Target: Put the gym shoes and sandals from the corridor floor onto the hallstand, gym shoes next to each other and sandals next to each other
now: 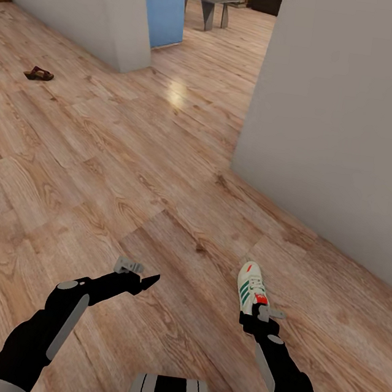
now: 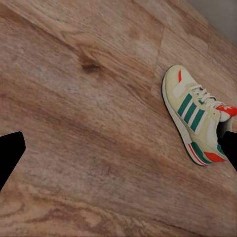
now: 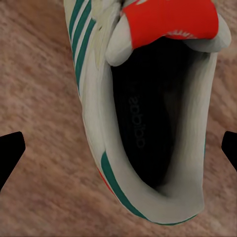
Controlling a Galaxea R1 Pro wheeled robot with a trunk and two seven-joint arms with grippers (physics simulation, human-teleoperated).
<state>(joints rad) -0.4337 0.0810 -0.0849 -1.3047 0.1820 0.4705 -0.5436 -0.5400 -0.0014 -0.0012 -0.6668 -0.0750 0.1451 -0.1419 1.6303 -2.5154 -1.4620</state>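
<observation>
The corridor floor (image 1: 119, 167) lay wide and bare in front of the robot. A big grey wall (image 1: 348, 117) stood close on the right side, near the gym shoe (image 1: 251, 285). Another wall (image 1: 91, 3) stood far off on the left, with a sandal (image 1: 39, 74) nearby.

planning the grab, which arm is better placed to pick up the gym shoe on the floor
Right. The right gripper hangs directly over the heel of the gym shoe, fingers open either side of it. The left gripper is off to the side over bare floor.
</observation>
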